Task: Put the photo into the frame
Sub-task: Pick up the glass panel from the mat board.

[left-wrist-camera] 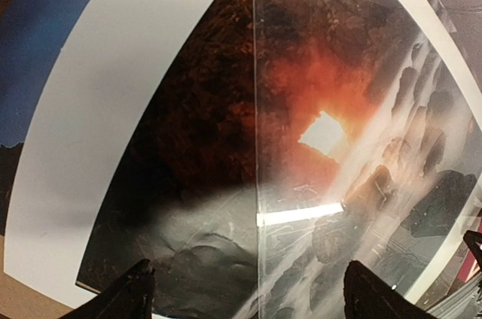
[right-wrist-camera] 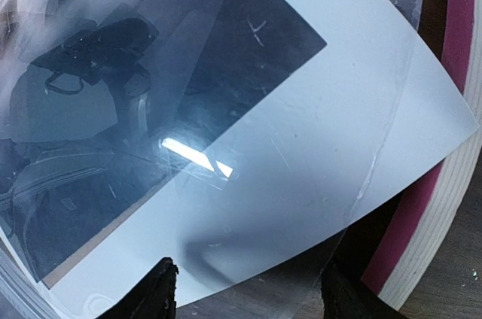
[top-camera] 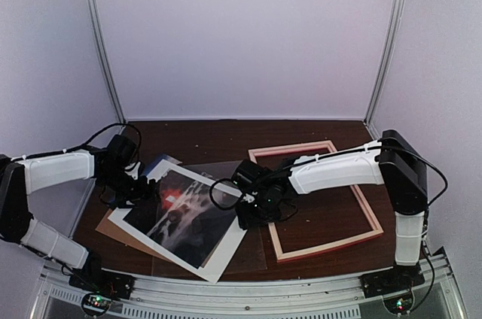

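Note:
The photo [top-camera: 179, 214], a dark print of rocks and mist with a red-orange glow, lies left of centre with a white border sheet [top-camera: 222, 255] around it. It fills the left wrist view [left-wrist-camera: 301, 108] and shows in the right wrist view [right-wrist-camera: 113, 183]. A clear sheet [right-wrist-camera: 301, 289] lies over part of it. The pink-rimmed frame [top-camera: 361, 210] lies flat to the right with table showing through it; its rim shows in the right wrist view [right-wrist-camera: 422, 221]. My left gripper [top-camera: 144, 187] [left-wrist-camera: 248, 296] hovers open over the photo's far left part. My right gripper [top-camera: 252, 210] [right-wrist-camera: 245, 300] hovers open over the border sheet's right corner.
A brown cardboard board [top-camera: 113, 230] pokes out under the white sheet at the left. A blue print [top-camera: 156, 165] [left-wrist-camera: 45, 25] lies under its far corner. The clear sheet's edge [left-wrist-camera: 256, 206] runs across the photo. Booth walls and posts close in the table.

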### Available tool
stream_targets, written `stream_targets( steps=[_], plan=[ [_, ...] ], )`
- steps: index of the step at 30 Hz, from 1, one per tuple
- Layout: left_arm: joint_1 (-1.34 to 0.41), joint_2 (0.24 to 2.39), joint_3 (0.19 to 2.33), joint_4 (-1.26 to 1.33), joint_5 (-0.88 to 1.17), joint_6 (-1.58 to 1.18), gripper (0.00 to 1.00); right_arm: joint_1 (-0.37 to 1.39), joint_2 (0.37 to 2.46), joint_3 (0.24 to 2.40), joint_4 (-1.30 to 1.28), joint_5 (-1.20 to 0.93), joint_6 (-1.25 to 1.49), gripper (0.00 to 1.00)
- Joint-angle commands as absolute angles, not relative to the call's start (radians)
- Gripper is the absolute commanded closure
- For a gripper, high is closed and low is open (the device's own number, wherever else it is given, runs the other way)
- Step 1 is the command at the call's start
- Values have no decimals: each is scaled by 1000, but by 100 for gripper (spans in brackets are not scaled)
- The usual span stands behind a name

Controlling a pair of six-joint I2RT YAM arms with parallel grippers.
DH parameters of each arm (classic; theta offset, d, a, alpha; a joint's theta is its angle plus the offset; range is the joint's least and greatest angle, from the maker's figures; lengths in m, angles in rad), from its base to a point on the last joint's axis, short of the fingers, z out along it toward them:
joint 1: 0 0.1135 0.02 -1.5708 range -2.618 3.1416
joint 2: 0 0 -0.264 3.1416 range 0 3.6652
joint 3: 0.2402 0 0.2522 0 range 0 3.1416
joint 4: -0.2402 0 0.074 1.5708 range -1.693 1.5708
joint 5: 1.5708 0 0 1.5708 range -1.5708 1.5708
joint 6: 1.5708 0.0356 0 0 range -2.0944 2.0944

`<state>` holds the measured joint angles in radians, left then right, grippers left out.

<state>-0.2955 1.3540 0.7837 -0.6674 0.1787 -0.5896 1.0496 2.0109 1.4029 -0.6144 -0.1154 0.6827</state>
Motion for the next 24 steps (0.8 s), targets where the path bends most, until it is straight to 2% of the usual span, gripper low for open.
stream_targets(
  steps=[1,8,24],
  plan=[
    [-299,1378,766,-608,232,-605,16,1055,2026,1410,-595,-106,714,35],
    [-299,1408,751,-603,272,-642,21,1054,2023,1388,-551,-115,746,35],
    [-299,1463,722,-583,342,-669,24,1021,2006,1302,-434,-171,804,35]
  ],
)
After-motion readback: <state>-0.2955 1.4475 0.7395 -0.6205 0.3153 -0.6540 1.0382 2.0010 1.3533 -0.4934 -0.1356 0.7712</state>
